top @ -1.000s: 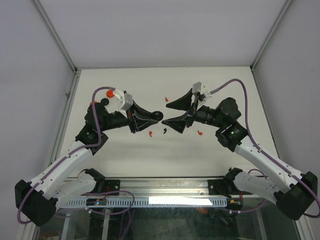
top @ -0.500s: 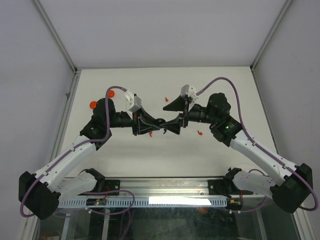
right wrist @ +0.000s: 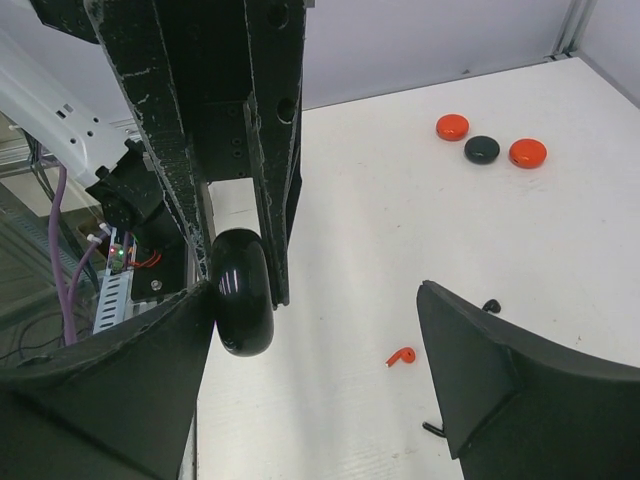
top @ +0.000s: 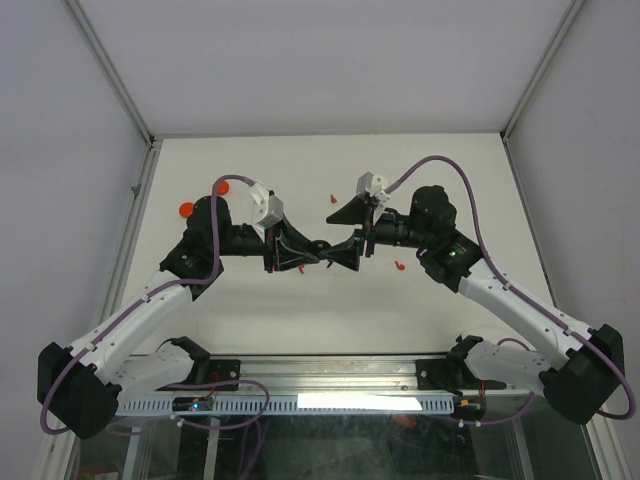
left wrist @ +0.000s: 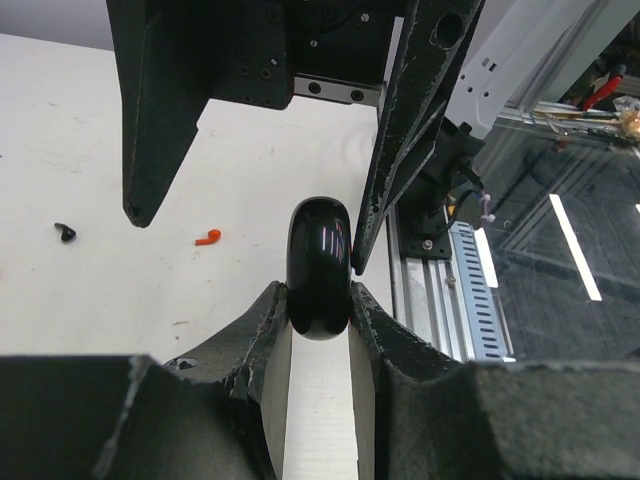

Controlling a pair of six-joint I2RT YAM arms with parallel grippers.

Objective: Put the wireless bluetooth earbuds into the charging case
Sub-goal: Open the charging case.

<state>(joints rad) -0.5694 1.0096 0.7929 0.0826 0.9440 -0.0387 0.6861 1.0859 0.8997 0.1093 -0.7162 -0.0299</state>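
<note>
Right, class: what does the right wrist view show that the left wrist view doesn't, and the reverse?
Only the right wrist view: three round discs far off, two red and one black. Only the left wrist view: bright light strips on the glass past the white table's edge. Both: the black charging case clamped in the left jaws, the right jaws wide open either side of it, and a red earbud on the table.

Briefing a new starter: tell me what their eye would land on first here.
The arms meet over mid-table: the left gripper pinches a glossy black round case on edge, with the right gripper open around it. Below, a tiny red earbud lies on the white table, and three round discs sit farther off.
</note>
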